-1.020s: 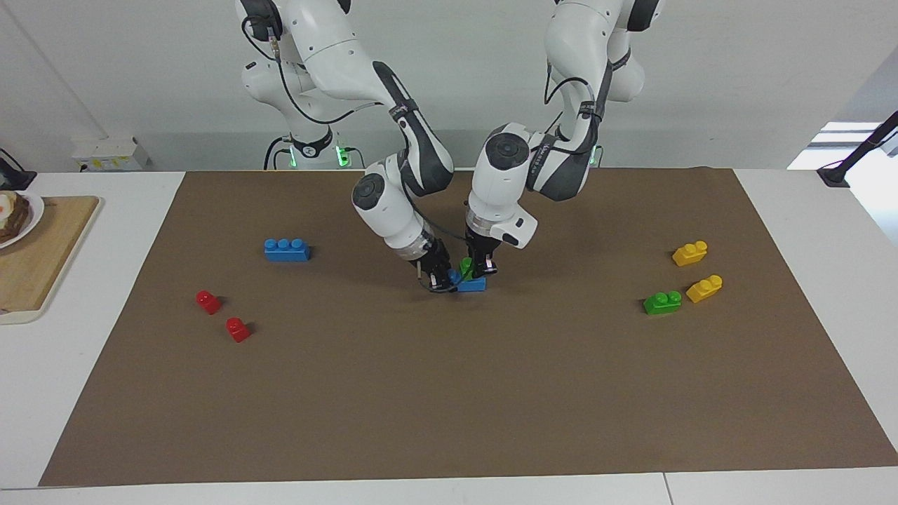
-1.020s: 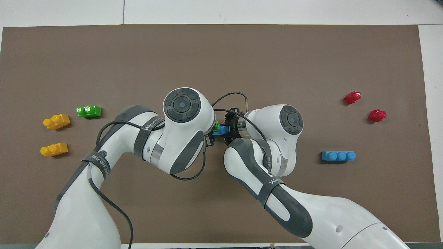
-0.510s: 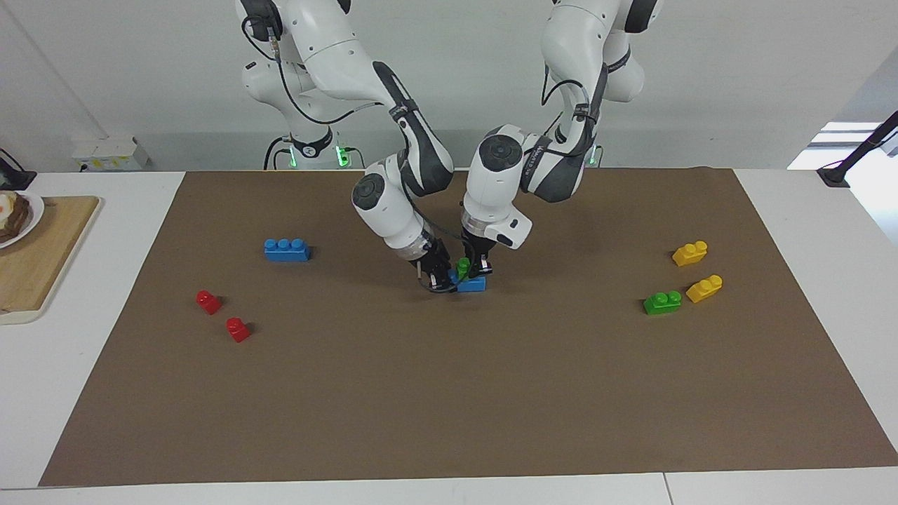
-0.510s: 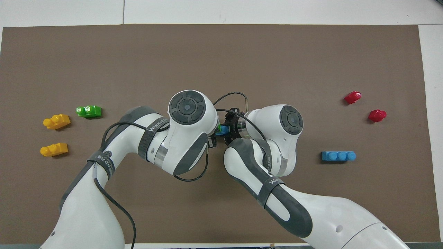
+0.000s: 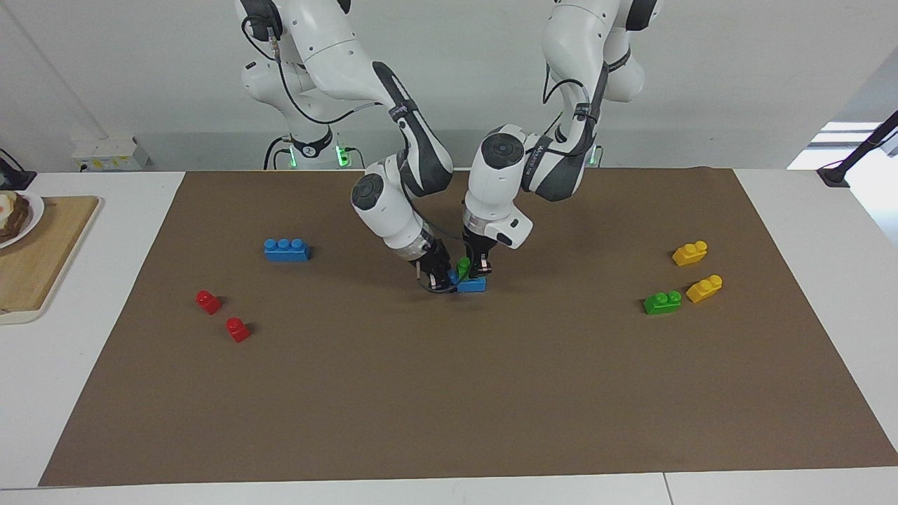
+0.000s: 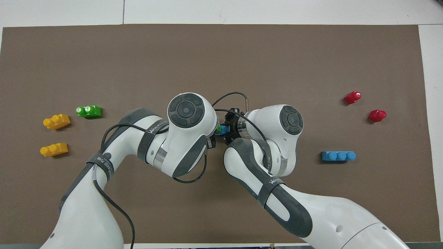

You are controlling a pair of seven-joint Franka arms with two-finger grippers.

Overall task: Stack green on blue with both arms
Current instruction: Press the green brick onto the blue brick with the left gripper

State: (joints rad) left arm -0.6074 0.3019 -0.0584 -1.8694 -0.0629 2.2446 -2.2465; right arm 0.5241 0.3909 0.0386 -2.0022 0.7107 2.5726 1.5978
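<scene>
Brown mat (image 5: pixel 449 393) covers the white table (image 5: pixel 84 379) before a white wall. Mid-mat, the left gripper (image 5: pixel 479 269) clamps the green brick (image 5: pixel 464 267) on the blue brick (image 5: pixel 471 284); the right gripper (image 5: pixel 436 278) is at that brick's end, its fingers closed on it.

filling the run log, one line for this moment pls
stage: pressing green brick onto blue brick | left gripper: on green | right gripper: at blue, mid-mat | spare bricks: untouched

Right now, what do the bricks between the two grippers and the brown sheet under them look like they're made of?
Green brick and blue brick: likely moulded plastic, with saturated colour, round studs and slight gloss. Brown sheet: looks matte, thin and flat, perhaps paper or felt; I cannot tell which.
</scene>
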